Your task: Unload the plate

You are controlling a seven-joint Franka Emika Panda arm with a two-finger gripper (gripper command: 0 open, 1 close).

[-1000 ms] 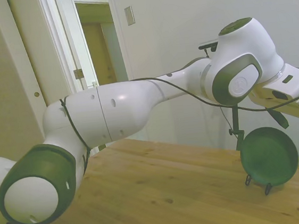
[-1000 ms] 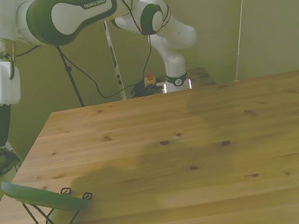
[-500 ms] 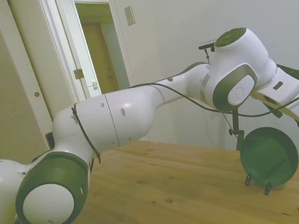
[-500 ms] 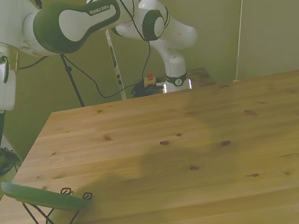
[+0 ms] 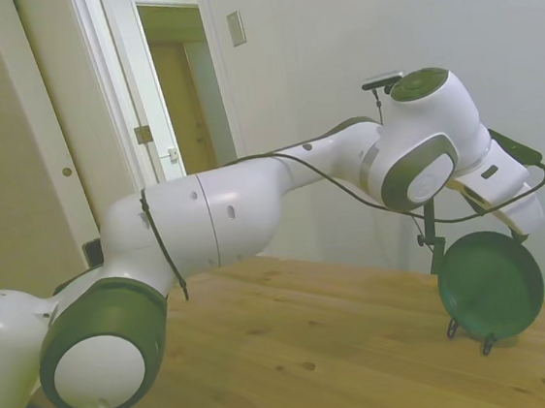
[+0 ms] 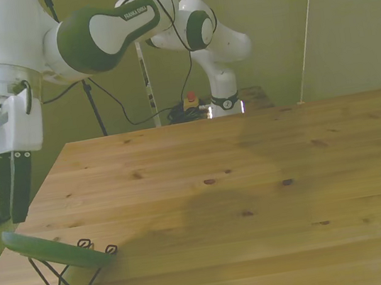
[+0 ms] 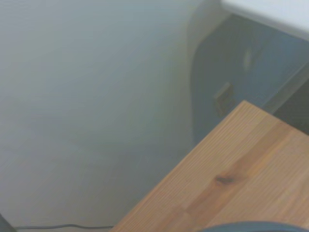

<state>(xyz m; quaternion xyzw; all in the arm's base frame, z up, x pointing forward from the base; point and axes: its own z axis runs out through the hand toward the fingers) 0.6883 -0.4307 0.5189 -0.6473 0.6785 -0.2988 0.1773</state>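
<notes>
The dark green plate leans tilted in a thin black wire stand at the near corner of the wooden table, on the front view's left; the gripper hangs above it, apart from the rim — its jaws pointing down, parted by only a narrow gap and holding nothing; the wrist view shows just a sliver of plate edge.
</notes>
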